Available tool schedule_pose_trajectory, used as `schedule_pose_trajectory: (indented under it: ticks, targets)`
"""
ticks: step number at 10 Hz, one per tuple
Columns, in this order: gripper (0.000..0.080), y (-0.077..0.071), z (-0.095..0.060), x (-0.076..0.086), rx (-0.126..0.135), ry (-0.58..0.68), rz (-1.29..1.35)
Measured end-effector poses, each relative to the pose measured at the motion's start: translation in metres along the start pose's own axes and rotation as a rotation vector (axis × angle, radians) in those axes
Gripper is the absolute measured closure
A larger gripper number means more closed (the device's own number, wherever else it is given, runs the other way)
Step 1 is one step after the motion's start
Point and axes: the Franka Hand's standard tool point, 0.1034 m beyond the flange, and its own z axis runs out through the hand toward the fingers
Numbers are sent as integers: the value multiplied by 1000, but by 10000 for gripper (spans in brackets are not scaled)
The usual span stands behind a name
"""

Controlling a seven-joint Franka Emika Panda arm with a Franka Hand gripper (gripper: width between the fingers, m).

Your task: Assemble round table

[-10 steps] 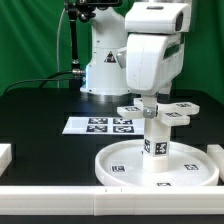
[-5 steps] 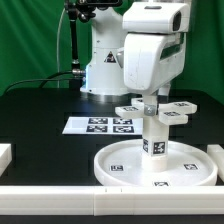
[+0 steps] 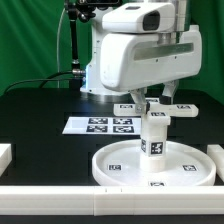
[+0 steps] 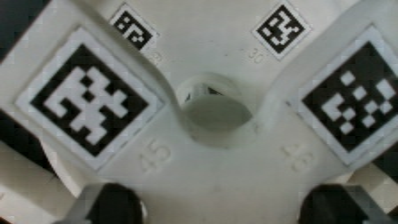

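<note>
The large round disc (image 3: 120,170) lies flat on the black table. The short thick leg (image 3: 154,140) stands upright at its centre. The four-armed cross base (image 3: 186,109) sits on top of the leg. My gripper (image 3: 156,102) reaches straight down onto the cross base's middle and is shut on it. In the wrist view the cross base (image 4: 214,150) fills the picture, with the notch between two of its arms and several tags, and my gripper (image 4: 224,205) has a dark finger pad (image 4: 111,205) on each side of the cross base's middle. The leg is partly hidden there.
The marker board (image 3: 95,125) lies behind the disc toward the exterior view's left. White border rails run along the front (image 3: 60,195), the left (image 3: 5,154) and the right (image 3: 215,150). The arm's base (image 3: 100,70) stands at the back.
My wrist has turned about its vertical axis above the leg, and the cross base's arms have swung round with it. The disc and leg have moved slightly to the exterior view's left.
</note>
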Motion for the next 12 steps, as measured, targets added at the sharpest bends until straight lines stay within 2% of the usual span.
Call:
schedule_pose_trajectory:
  ticks: [2, 6, 11, 12]
  targets:
    - [361, 0, -1, 0, 17, 33, 305]
    - [360, -6, 0, 3, 5, 99, 736]
    - [360, -5, -1, 3, 25, 103, 1100]
    - [360, -3, -2, 4, 40, 128, 1237]
